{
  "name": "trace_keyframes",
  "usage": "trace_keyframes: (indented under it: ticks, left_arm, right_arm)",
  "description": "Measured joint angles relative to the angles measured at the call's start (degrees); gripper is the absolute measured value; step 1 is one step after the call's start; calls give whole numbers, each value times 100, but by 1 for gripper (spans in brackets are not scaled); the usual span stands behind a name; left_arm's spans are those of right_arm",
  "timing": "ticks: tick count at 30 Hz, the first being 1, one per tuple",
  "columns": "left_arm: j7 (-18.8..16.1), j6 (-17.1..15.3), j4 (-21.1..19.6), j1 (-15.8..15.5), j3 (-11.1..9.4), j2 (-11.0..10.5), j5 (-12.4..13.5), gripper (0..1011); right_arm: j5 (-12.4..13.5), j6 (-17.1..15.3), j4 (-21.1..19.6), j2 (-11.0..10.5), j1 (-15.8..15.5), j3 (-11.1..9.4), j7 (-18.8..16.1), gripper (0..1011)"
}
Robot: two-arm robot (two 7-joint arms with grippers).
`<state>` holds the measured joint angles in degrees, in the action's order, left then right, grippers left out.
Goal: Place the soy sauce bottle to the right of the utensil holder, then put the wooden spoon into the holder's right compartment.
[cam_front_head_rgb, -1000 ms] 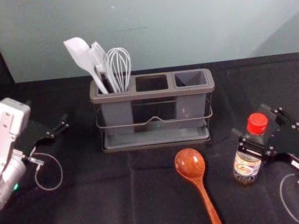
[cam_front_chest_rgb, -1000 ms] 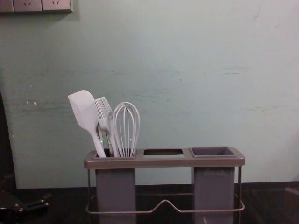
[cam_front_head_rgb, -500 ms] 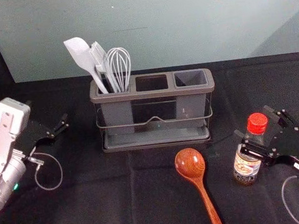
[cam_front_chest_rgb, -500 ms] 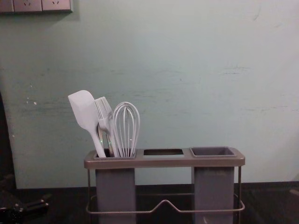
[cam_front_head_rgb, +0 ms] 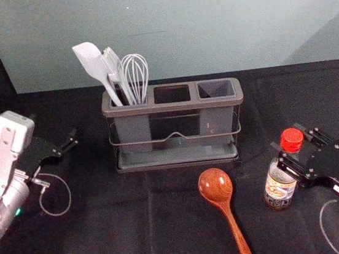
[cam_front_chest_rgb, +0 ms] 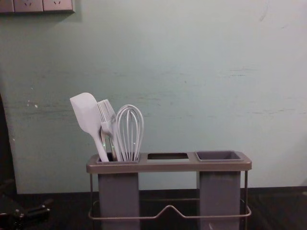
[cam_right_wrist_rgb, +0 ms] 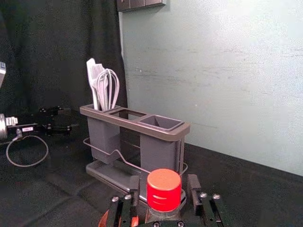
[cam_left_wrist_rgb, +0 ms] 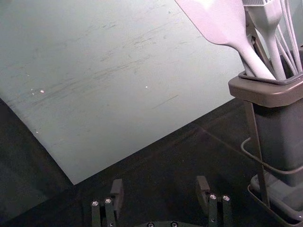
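The soy sauce bottle (cam_front_head_rgb: 279, 186), red-capped, stands upright on the cloth right of the spoon and nearer than the holder. My right gripper (cam_front_head_rgb: 286, 137) has its open fingers around the bottle's upper part. In the right wrist view, the red cap (cam_right_wrist_rgb: 164, 190) sits between the tips of the right gripper (cam_right_wrist_rgb: 164, 185), with narrow gaps at both sides. The wooden spoon (cam_front_head_rgb: 215, 185) lies bowl-first toward the utensil holder (cam_front_head_rgb: 173, 106), whose right compartment (cam_front_head_rgb: 215, 88) is empty. The idle left gripper (cam_front_head_rgb: 54, 127) is open at the left; its wrist view shows the left gripper (cam_left_wrist_rgb: 159, 187) holding nothing.
A white spatula (cam_front_head_rgb: 93, 63), a brush (cam_front_head_rgb: 113, 66) and a whisk (cam_front_head_rgb: 135, 72) stand in the holder's left compartment. Behind the black-clothed table (cam_front_head_rgb: 102, 234) rises a pale wall (cam_front_head_rgb: 176, 27). A cable loops beside each gripper.
My right gripper has shifted slightly to the right at the bottle, and its fingertips have drawn closer together. The bottle, spoon, holder and left arm look unmoved.
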<state>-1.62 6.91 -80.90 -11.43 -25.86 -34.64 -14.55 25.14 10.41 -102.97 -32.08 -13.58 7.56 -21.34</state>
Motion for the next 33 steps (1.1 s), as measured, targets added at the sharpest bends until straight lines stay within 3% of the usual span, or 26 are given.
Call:
trace_keyframes:
  ticks: [10,23,33]
  left_arm:
    - [0,0,0,0,0,0,0,1005]
    - [0,0,0,0,0,0,0,1005]
    - [0,0,0,0,0,0,0,1005]
  right_arm:
    - [-92,-39,-14,125,-37,-88,-70,383]
    - [-169,-149,-135,207,-50,-220,-156,383]
    - [-147,-443,-751,90,82,-462,-141,383]
